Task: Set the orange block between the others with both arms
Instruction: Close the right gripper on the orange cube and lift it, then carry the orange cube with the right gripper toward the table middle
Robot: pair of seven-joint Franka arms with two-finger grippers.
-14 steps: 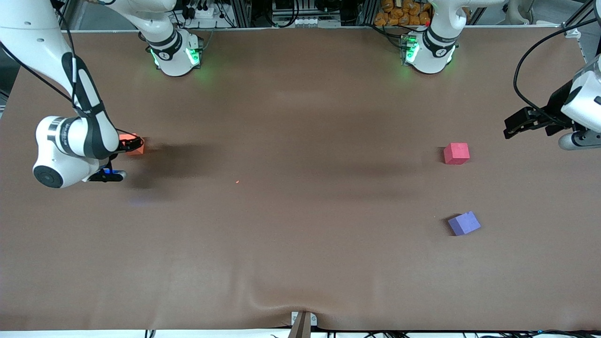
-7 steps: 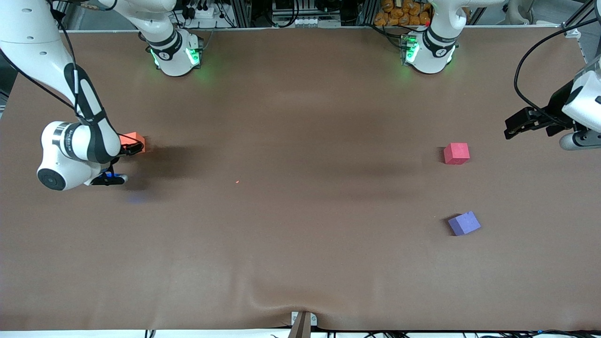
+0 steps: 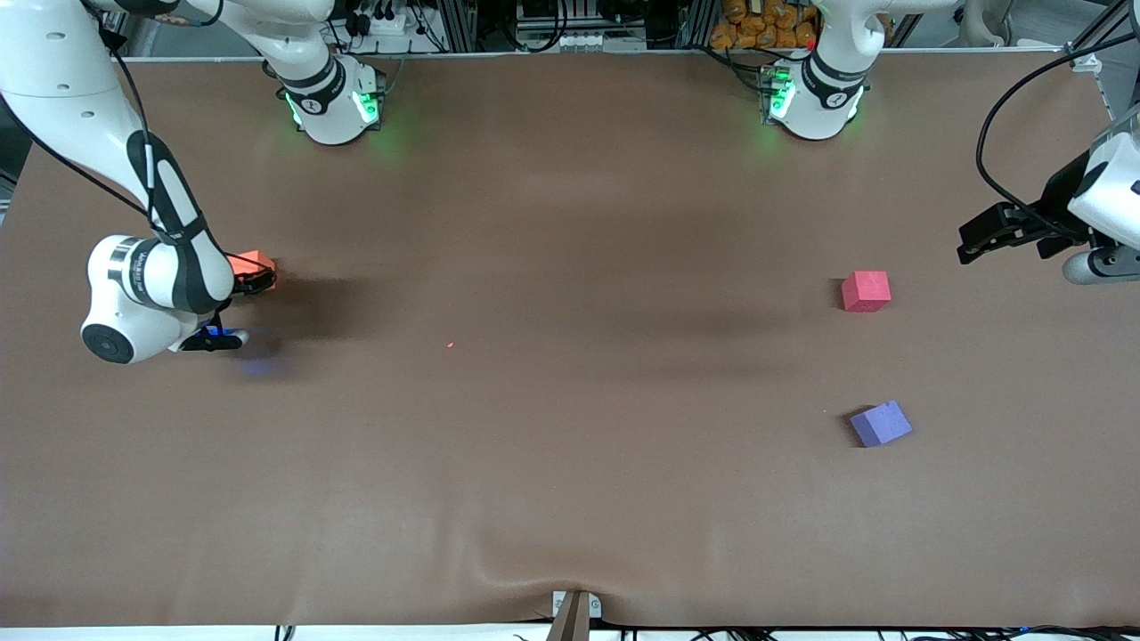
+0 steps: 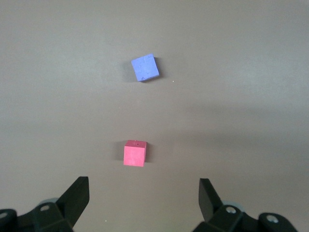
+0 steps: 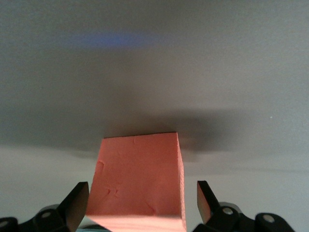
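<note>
The task is barely begun — the orange block (image 3: pixel 256 264) sits on the table (image 3: pixel 570 499) near the right arm's end, well apart from the red-pink cube (image 3: pixel 866 291) and purple-blue cube (image 3: pixel 880 423). The right hand (image 5: pixel 137 203) straddles it, fingers spread, not yet clamped. The left hand (image 3: pixel 978 241) waits, released, over the other end.

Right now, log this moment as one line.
right tool: open, straddling orange block on table | left tool: open, waiting above red-pink cube | purple-blue cube: untouched
</note>
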